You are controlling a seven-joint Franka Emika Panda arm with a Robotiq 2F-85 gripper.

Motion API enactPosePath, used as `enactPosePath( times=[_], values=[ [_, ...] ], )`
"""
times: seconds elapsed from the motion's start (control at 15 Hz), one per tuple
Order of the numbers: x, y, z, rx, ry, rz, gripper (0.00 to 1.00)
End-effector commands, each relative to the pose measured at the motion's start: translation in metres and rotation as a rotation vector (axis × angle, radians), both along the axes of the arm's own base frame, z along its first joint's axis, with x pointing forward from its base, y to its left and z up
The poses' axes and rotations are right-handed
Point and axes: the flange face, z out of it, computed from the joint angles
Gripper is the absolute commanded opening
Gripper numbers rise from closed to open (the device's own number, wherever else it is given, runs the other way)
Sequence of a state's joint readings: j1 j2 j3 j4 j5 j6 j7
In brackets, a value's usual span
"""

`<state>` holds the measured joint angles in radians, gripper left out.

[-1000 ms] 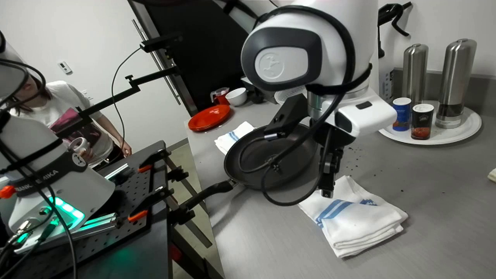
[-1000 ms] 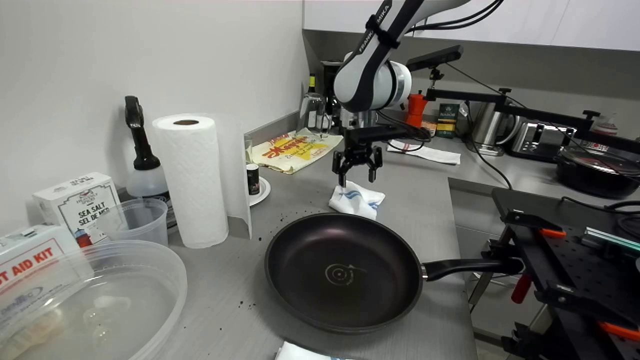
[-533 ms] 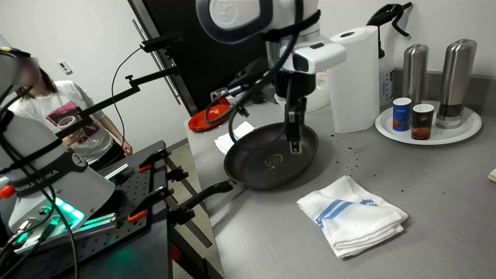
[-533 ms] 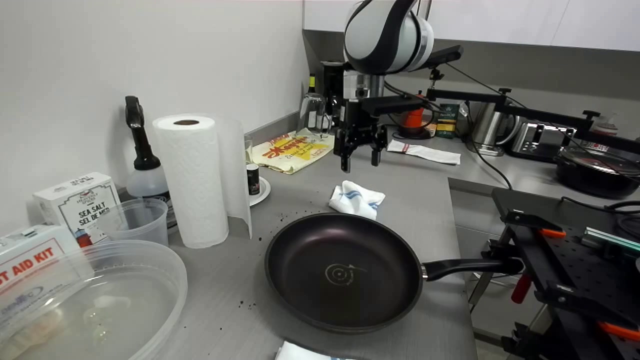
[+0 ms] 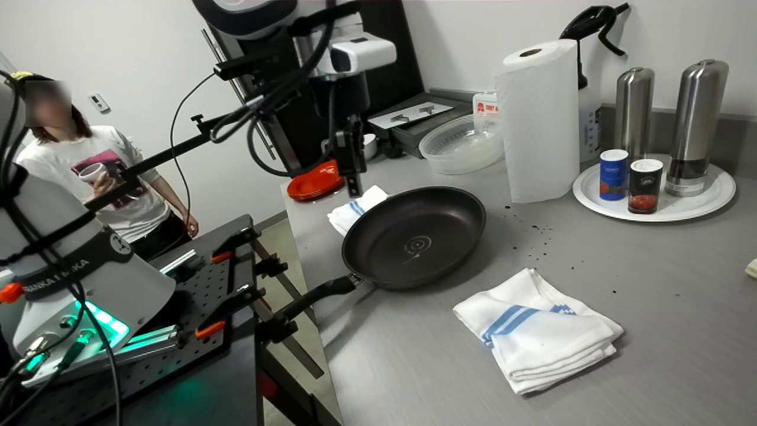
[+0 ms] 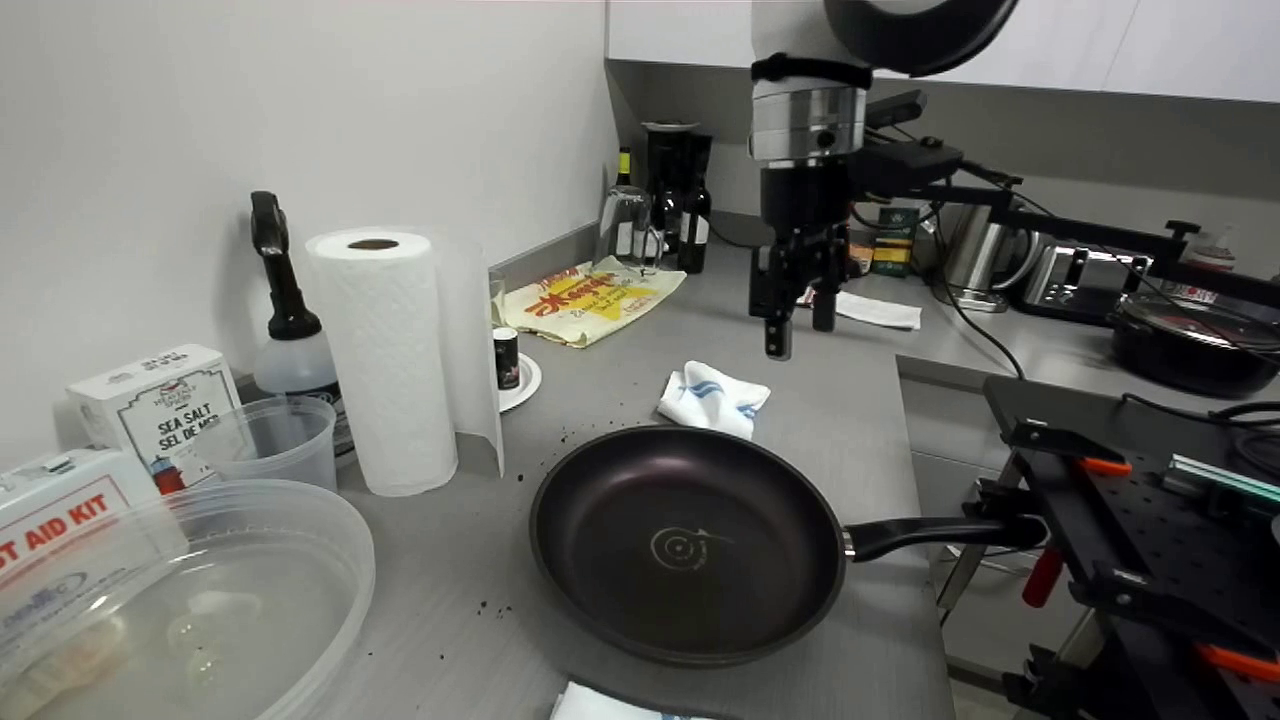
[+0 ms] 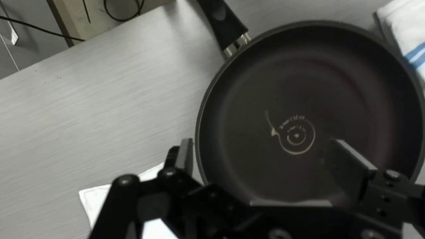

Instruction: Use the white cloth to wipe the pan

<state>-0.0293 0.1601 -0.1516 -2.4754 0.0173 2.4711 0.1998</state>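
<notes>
The black pan (image 5: 414,236) rests on the grey counter, its handle over the counter's edge; it also shows in an exterior view (image 6: 690,550) and the wrist view (image 7: 252,99). A folded white cloth with blue stripes (image 5: 538,331) lies beside the pan, also in an exterior view (image 6: 715,400) and partly hidden at lower left in the wrist view (image 7: 96,200). Another white cloth (image 5: 358,208) lies at the pan's other side, also in an exterior view (image 6: 610,706) and the wrist view (image 7: 406,30). My gripper (image 7: 265,152) is open and empty, raised above the counter (image 6: 800,335).
A paper towel roll (image 5: 539,124), a plate (image 5: 724,186) with mills and shakers, a clear tub (image 5: 461,148) and red plates (image 5: 316,180) stand around the pan. A camera arm (image 5: 236,121) reaches over the side table (image 5: 195,367). A person stands behind.
My gripper has moved away from above the larger folded cloth, to the left in an exterior view and to the right in an exterior view. The pan and both cloths have not moved.
</notes>
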Motion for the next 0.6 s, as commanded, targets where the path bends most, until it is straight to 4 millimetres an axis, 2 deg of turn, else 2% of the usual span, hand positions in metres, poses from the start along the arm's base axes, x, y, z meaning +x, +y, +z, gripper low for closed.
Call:
enactPosePath(
  times=[0.0, 0.27, 0.33, 0.53],
  values=[
    [-0.059, 0.045, 0.029, -0.03, -0.035, 0.119, 1.0],
    [-0.108, 0.071, 0.052, -0.071, -0.055, 0.324, 1.0],
    [-0.077, 0.063, 0.035, -0.061, -0.021, 0.246, 1.0],
    [-0.098, 0.071, 0.049, -0.063, -0.051, 0.294, 1.0]
  ],
)
